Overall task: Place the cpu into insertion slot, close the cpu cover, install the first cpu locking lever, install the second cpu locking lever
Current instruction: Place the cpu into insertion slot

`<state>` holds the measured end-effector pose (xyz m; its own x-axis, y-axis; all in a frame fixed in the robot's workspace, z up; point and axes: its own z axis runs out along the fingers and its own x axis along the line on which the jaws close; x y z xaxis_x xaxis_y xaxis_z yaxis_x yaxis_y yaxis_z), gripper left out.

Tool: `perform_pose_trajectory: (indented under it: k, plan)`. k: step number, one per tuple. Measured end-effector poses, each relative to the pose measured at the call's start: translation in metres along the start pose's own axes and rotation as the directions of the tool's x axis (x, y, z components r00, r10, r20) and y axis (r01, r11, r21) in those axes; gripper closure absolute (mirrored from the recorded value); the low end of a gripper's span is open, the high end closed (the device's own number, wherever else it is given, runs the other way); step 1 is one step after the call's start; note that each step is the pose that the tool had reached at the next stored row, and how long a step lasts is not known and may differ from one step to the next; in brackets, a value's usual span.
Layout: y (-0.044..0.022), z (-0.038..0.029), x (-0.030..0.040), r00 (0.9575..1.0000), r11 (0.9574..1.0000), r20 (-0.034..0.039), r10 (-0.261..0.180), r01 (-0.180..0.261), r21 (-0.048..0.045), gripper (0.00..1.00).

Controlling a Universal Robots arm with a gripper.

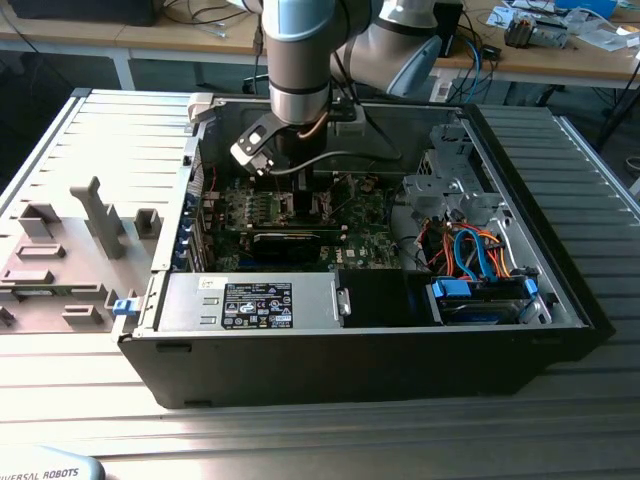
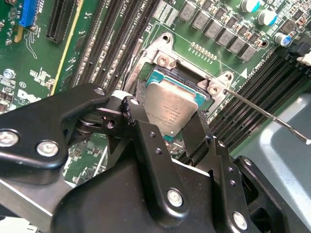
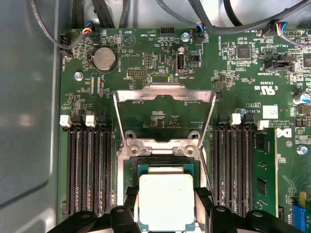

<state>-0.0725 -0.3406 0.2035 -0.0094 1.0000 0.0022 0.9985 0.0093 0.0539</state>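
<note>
gripping the cpu (image 3: 166, 201) by two opposite edges, the gripper (image 2: 164, 116) has a black finger (image 3: 131, 204) pressed against each side of the chip. chip is silver face up, level, right over the insertion slot (image 3: 160, 149); cannot tell if it is fully seated. cpu cover (image 3: 165, 94) stands open beyond the socket. a thin locking lever (image 2: 267, 114) juts free beside it. memory slots (image 3: 87, 165) flank the socket on the green motherboard (image 3: 146, 48), inside the open computer case (image 1: 350, 370).
</note>
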Motion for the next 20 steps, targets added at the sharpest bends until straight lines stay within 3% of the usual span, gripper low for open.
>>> perform_pose_trajectory:
  k: [8, 20]
  plan:
    - [0.0000, 0.0027, 0.0031, 0.9997, 0.9997, 0.0013, 0.025, -0.025, -0.0002, 0.46]
    - [0.0010, 0.0063, 0.0043, 0.9996, 0.9996, 0.0018, 0.027, -0.027, 0.0000, 0.46]
